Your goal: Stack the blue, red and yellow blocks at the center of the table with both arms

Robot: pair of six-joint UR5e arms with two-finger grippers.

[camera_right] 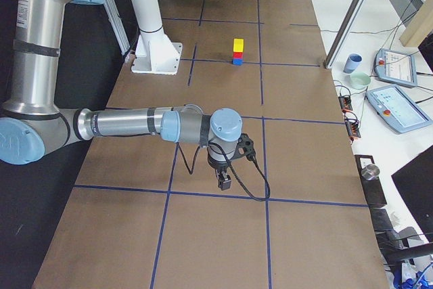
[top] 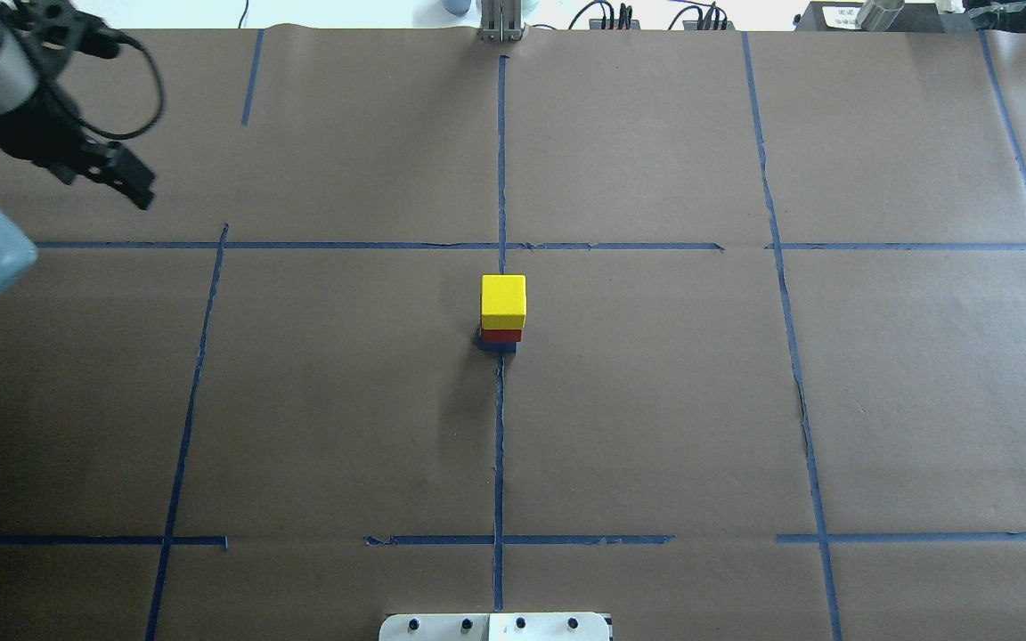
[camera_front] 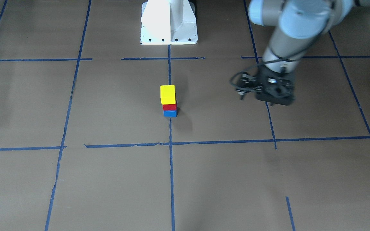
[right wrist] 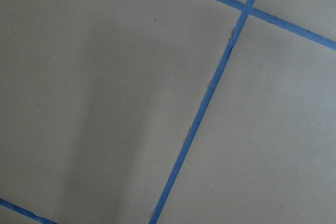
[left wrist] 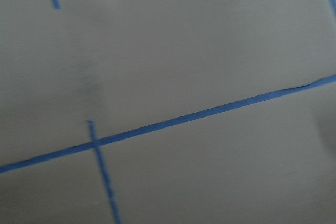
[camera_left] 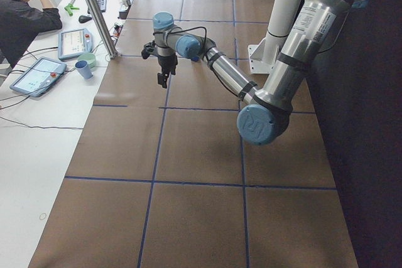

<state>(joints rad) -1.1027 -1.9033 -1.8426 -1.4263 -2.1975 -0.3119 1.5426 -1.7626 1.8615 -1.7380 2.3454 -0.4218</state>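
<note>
Table (top: 655, 401): brown paper, blue tape grid.
Right arm: white label (camera_left: 308, 14) seen on tube, print too small to be read.
Right arm (camera_right: 128, 124): stretched out over table.
Left gripper (top: 141, 194): well apart from stack; fingers open.
Right gripper (camera_right: 224, 182): pointed down; spread cannot be told.
Stack set on centre tape line: yellow block (camera_front: 167, 94) on red block (camera_front: 169, 107) on blue block (camera_front: 170, 113).

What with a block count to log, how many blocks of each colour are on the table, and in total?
Yellow block: 1
Red block: 1
Blue block: 1
Total: 3
</note>
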